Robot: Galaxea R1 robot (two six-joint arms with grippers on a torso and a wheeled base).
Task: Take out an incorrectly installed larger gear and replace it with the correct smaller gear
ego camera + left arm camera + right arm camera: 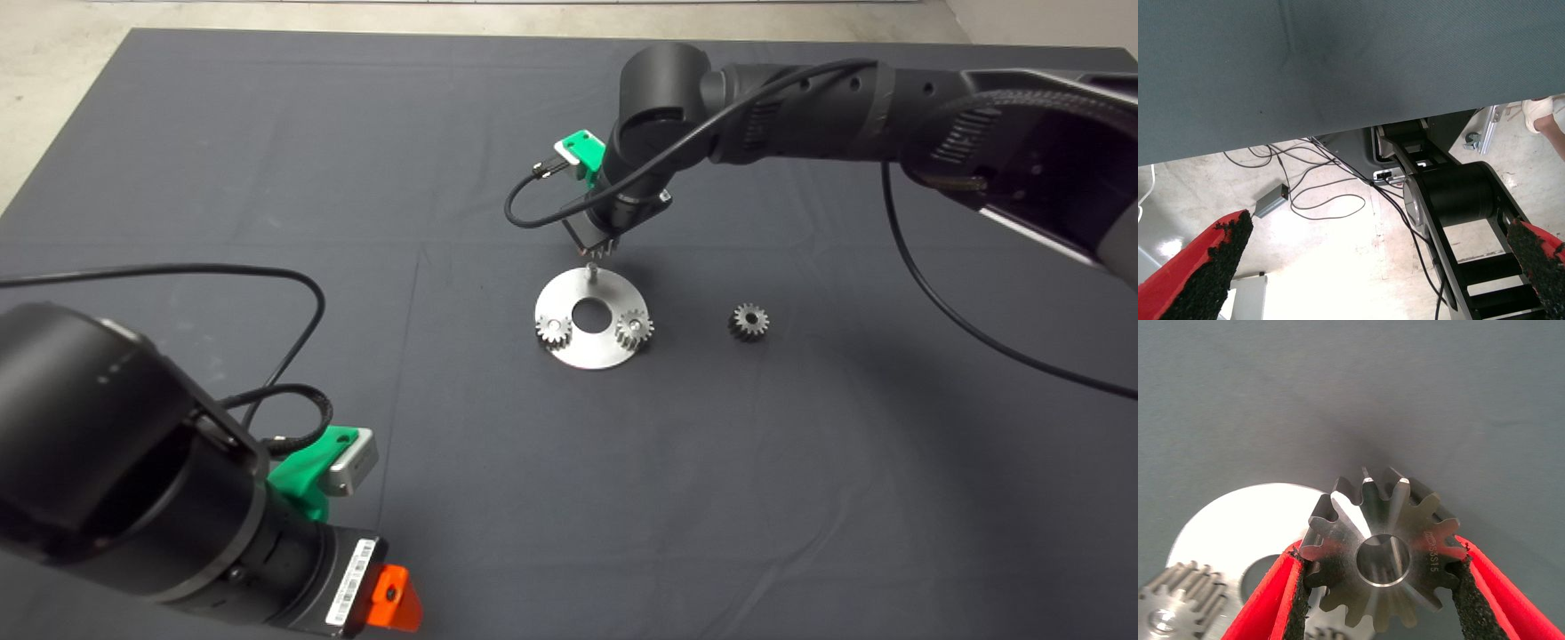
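Note:
My right gripper [1381,563] is shut on the larger gear [1381,543], its black pads pressing the teeth on both sides. In the head view this gripper [597,252] hangs just above the bare peg [591,269] at the far edge of the round steel plate [591,353]. Two small gears [553,330] [634,328] sit on the plate's other pegs. The smaller gear [749,321] lies on the mat to the right of the plate, apart from it. My left gripper [396,600] is parked at the lower left, open.
The plate [1238,533] has a round centre hole [588,312]. A cable loops from the right wrist over the mat. The left wrist view shows the mat's edge [1338,127], floor cables and a person's shoe [1541,113].

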